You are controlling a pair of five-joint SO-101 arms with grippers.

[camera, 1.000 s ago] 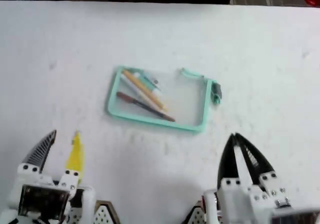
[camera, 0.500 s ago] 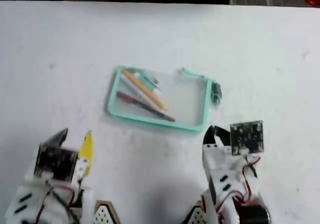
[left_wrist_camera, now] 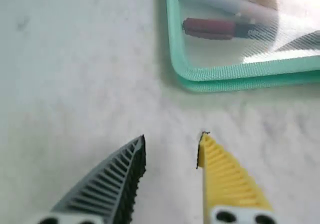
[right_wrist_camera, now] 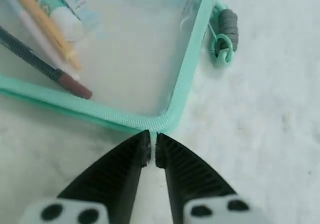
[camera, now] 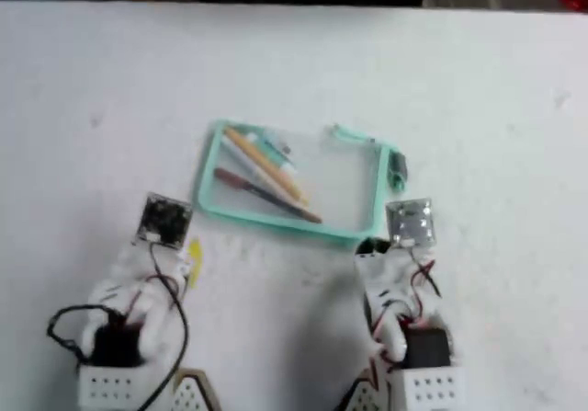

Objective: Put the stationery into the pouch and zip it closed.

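The clear pouch (camera: 340, 186) with mint-green trim lies flat mid-table. Inside it are a yellow pencil (camera: 266, 165), a white pen and a dark pen with a red end (camera: 266, 193). Its zipper pull (camera: 397, 167) with a grey tab sticks out at the right end. My left gripper (camera: 188, 266) hovers open just short of the pouch's near-left corner (left_wrist_camera: 182, 76), nothing between its grey and yellow fingers (left_wrist_camera: 172, 144). My right gripper (camera: 369, 245) is shut, its black tips (right_wrist_camera: 152, 144) right at the pouch's near-right corner (right_wrist_camera: 165, 121). The zipper pull (right_wrist_camera: 222, 46) lies beyond them.
White table (camera: 478, 89) all around the pouch, with open room behind it and on both sides. The table's far edge (camera: 294, 5) meets a dark background. Both arm bases stand at the near edge.
Both arms have tipped forward and down toward the pouch, the left to its near-left corner, the right to its near-right corner. The pouch and its contents have not moved.
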